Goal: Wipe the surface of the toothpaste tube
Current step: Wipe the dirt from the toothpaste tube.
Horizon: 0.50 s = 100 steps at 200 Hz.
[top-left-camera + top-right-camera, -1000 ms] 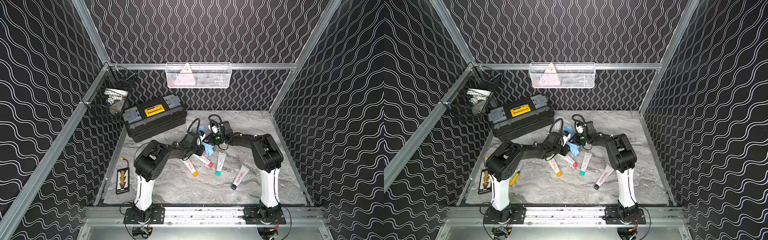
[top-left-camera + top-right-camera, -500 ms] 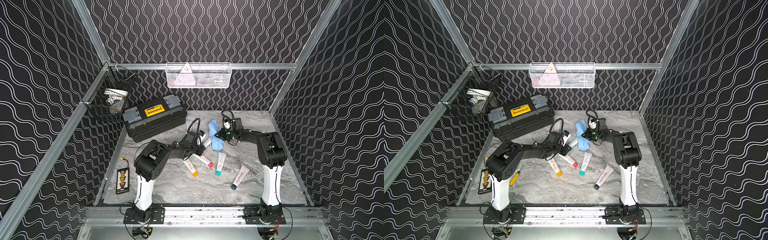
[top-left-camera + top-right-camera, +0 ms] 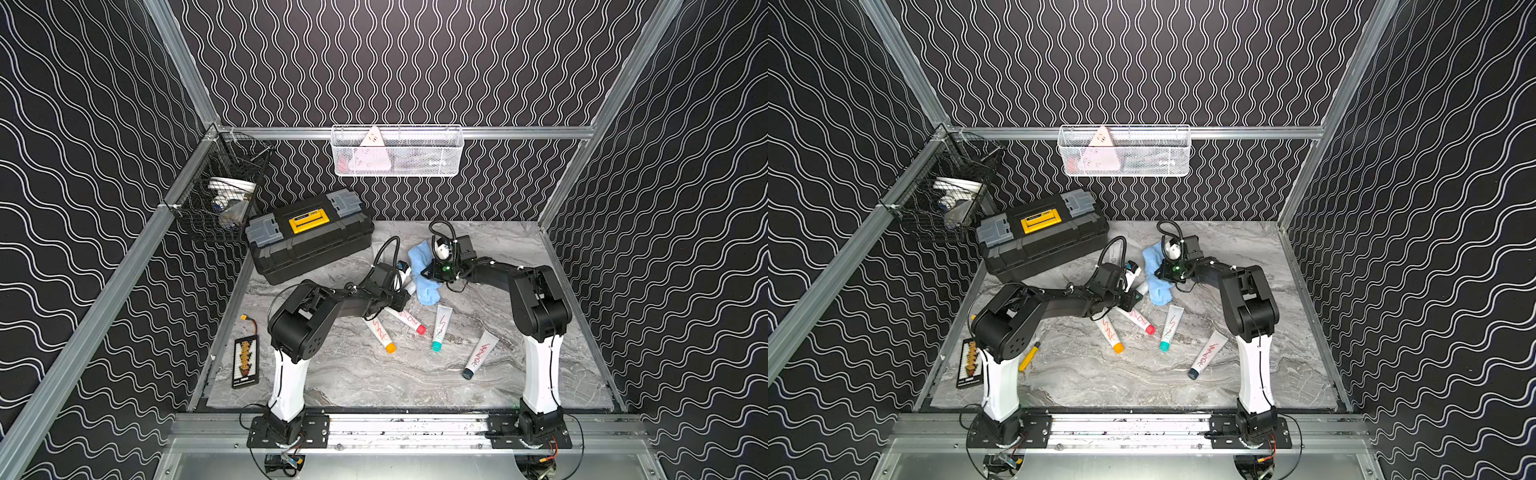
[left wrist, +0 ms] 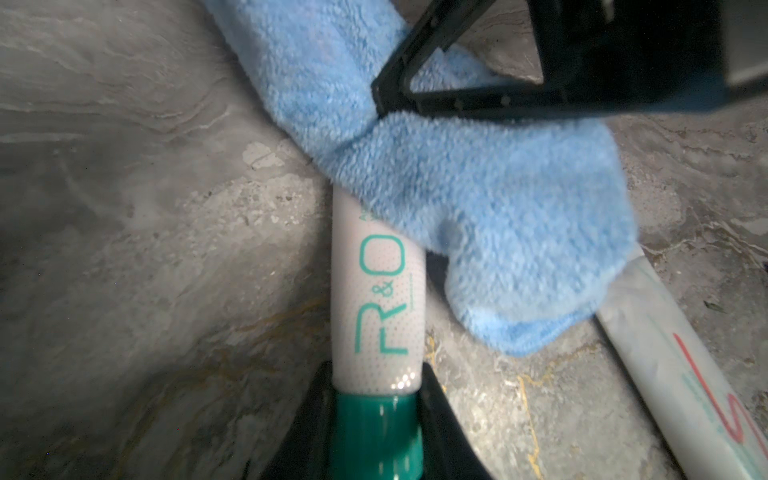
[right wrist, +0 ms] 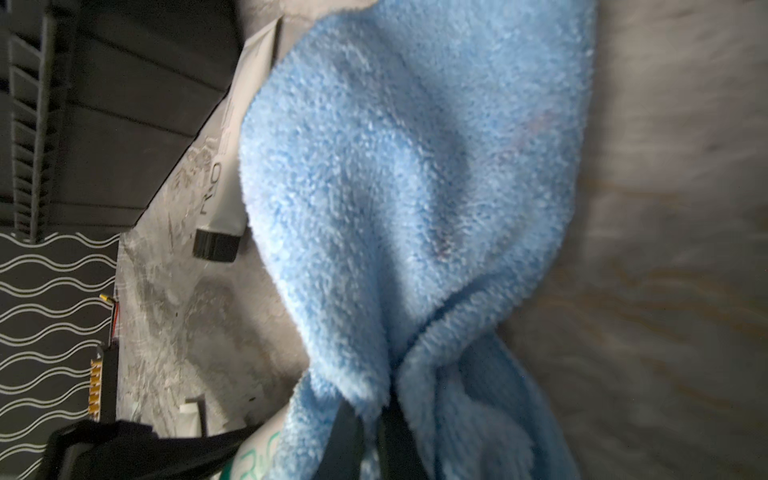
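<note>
A white toothpaste tube [image 4: 378, 291] with teal lettering and a teal cap lies low over the marble floor. My left gripper [image 4: 376, 415] is shut on its cap end. A fluffy blue cloth [image 4: 457, 187] lies draped over the tube's far half and hides it. My right gripper [image 5: 370, 436] is shut on a bunched fold of the cloth [image 5: 415, 187]. In both top views the two grippers meet at mid-table, with the cloth [image 3: 424, 274] [image 3: 1156, 278] between them and a short white piece of the tube [image 3: 409, 286] showing beside the left gripper [image 3: 403, 286].
Several other tubes lie in front: orange-capped [image 3: 379, 332], red-capped [image 3: 407, 321], teal-capped [image 3: 440, 326] and dark-capped [image 3: 478, 355]. A black-capped tube [image 5: 232, 158] lies near the black toolbox [image 3: 309, 237] at the back left. A small battery board [image 3: 246, 361] sits by the left edge.
My right gripper dragged the cloth away to the right along the tube, spreading it out, then came partly back left. The left arm has held the tube still.
</note>
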Motion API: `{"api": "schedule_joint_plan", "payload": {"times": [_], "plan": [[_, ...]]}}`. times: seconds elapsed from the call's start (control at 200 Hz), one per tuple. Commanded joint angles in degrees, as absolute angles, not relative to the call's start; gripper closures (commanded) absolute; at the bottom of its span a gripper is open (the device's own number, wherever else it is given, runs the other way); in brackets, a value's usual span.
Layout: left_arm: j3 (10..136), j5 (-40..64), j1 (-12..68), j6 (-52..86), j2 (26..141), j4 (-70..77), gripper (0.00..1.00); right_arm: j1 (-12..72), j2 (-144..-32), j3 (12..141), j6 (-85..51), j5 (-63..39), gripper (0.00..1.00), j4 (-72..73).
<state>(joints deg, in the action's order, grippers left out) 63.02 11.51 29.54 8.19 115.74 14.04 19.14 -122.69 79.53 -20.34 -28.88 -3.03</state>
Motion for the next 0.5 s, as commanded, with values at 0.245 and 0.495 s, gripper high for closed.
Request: {"api": "schedule_joint_plan", "payload": {"times": [0.245, 0.495], "plan": [[63.3, 10.6, 29.1, 9.9, 116.7, 13.7, 0.83, 25.6, -118.5, 73.1, -23.5, -34.3, 1.0, -4.3], [62.8, 11.0, 29.1, 10.2, 116.6, 14.1, 0.83, 25.8, -117.5, 72.2, -24.2, -35.9, 1.0, -3.1]]}}
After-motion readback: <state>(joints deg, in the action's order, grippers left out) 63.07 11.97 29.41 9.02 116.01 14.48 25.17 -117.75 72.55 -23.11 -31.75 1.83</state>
